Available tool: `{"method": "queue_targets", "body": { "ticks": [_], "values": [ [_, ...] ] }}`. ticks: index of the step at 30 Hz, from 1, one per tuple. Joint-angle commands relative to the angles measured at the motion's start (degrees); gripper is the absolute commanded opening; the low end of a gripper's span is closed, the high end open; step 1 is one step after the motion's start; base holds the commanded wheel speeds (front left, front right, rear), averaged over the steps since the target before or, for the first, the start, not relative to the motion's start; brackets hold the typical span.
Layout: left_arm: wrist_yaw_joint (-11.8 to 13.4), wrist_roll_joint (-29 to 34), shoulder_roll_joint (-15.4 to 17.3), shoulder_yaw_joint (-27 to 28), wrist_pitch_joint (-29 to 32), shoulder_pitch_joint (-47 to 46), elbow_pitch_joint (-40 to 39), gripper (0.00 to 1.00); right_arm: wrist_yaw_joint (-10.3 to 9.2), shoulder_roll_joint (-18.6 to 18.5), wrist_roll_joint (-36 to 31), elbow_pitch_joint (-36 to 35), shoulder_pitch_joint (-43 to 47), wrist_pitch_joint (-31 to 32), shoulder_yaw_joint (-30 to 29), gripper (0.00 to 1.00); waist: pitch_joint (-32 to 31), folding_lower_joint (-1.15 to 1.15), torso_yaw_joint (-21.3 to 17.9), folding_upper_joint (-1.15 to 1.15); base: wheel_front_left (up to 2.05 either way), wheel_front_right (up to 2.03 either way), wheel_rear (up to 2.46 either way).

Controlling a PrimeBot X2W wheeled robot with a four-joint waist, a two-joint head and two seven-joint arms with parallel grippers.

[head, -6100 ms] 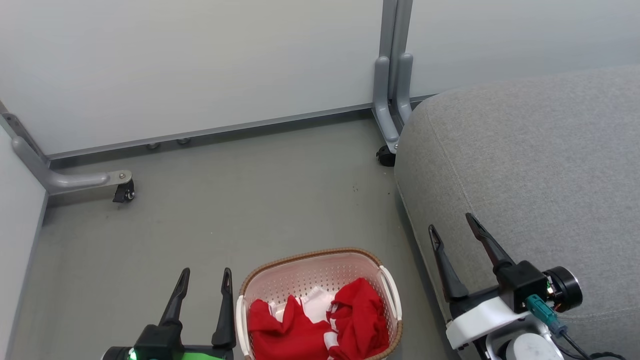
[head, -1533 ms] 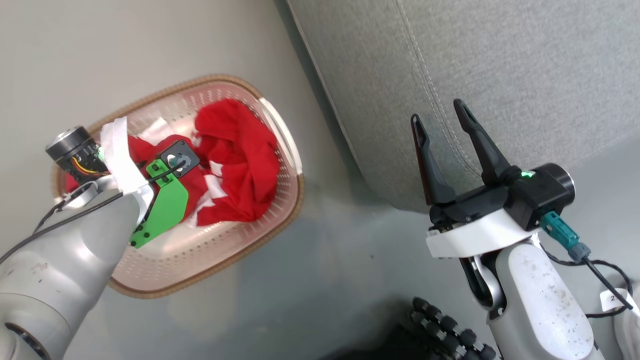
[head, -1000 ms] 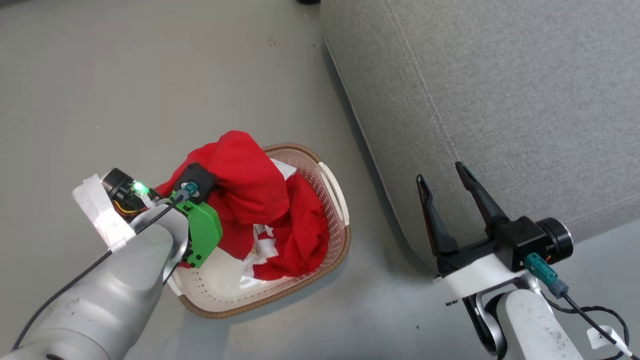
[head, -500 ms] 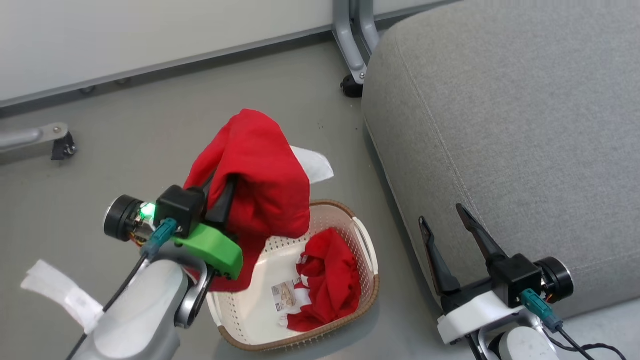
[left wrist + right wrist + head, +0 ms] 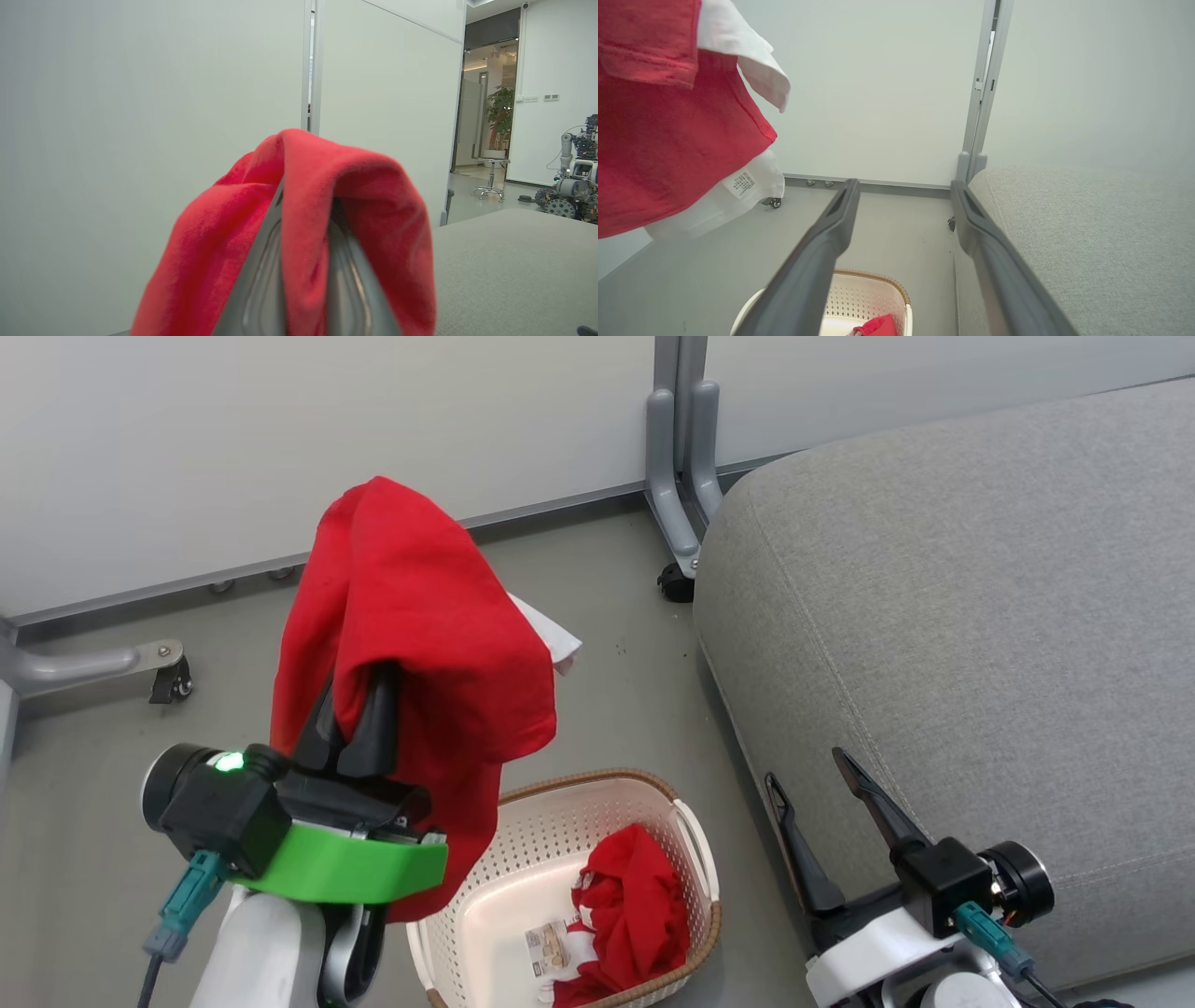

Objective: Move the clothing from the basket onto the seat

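Grey floor below; red garment now higher above basket

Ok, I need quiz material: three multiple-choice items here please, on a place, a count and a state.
1. In the head view, the basket is: A left of the seat; B on it; C right of it.
2. How many garments lie in the basket? A none; B one; C three.
3. The left gripper is: A open, empty; B shut on a red garment; C shut, empty.
Key: A, on the floor at the seat's left; B, one red heap inside; B, cloth pinched between its fingers.
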Motion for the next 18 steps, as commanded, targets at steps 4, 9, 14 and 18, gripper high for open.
{"method": "queue_targets", "body": {
  "ticks": [4, 9, 14, 18],
  "values": [
    [-2.5, 2.5, -2.4, 1.1, 0.0, 2.3, -3.7, 0.0, -0.01, -0.1, 0.2, -0.2, -0.2, -0.2, 0.4, 1.0, -0.8, 0.01, -0.6, 0.0, 0.0, 0.0, 0.0],
    [-3.1, 3.5, -3.3, -2.7, 0.0, 2.7, -4.3, 0.0, 0.0, -0.1, 0.4, -0.5, 0.1, -0.2, 0.8, 1.0, -0.9, 0.01, -0.8, 0.0, 0.0, 0.0, 0.0],
    [-3.1, 2.5, -2.5, -6.4, 0.0, 2.2, -3.7, 0.0, -0.01, -0.1, 0.4, -1.1, 0.2, -0.2, 1.6, 1.0, -0.6, 0.01, -0.9, 0.0, 0.0, 0.0, 0.0],
    [-3.1, 2.1, -2.1, -8.1, 0.0, 1.7, -3.2, 0.0, -0.01, -0.1, 0.5, -1.4, 0.1, -0.2, 1.9, 1.0, -0.4, 0.01, -1.1, 0.0, 0.0, 0.0, 0.0]
  ]
}}
